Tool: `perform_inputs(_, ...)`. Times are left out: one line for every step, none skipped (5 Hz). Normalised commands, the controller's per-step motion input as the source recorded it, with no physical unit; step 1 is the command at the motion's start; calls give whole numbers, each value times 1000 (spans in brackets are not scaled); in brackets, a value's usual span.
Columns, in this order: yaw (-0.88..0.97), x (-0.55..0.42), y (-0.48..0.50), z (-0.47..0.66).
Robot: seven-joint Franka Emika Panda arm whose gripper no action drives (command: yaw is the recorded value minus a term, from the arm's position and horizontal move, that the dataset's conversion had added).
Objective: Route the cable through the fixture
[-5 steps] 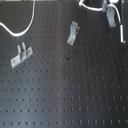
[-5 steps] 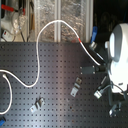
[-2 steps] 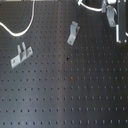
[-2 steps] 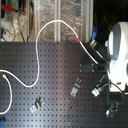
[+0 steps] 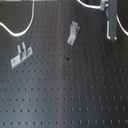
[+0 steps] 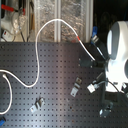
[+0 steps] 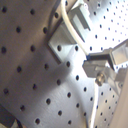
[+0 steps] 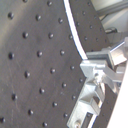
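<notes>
The hand (image 6: pixel 105 65) grips the cable (image 6: pixel 50 24) partway along, low over the bench (image 6: pixel 50 75). The fixture (image 8: pixel 90 95) stands just beside the fingers, and the cable passes next to it. Routing looks under way; whether it is seated I cannot tell.

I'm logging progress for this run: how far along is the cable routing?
Done: a middle stretch of the cable appears lifted to the gripper, though the grasp itself is unclear.
In hand: in the first wrist view the cable runs by a grey clip close to the gripper; whether it sits in the slot is unclear.
Left: in the first exterior view the slim strip fixture stands bare, no cable through it.
</notes>
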Motion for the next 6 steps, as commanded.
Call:
perform_inputs(269, 119, -52, -154)
perform_inputs(220, 338, -22, -61)
perform_inputs(114, 494, 230, 2)
perform_inputs(63, 297, 204, 6)
perform_inputs(-149, 48, 185, 4)
perform_inputs(-340, -37, 209, 1)
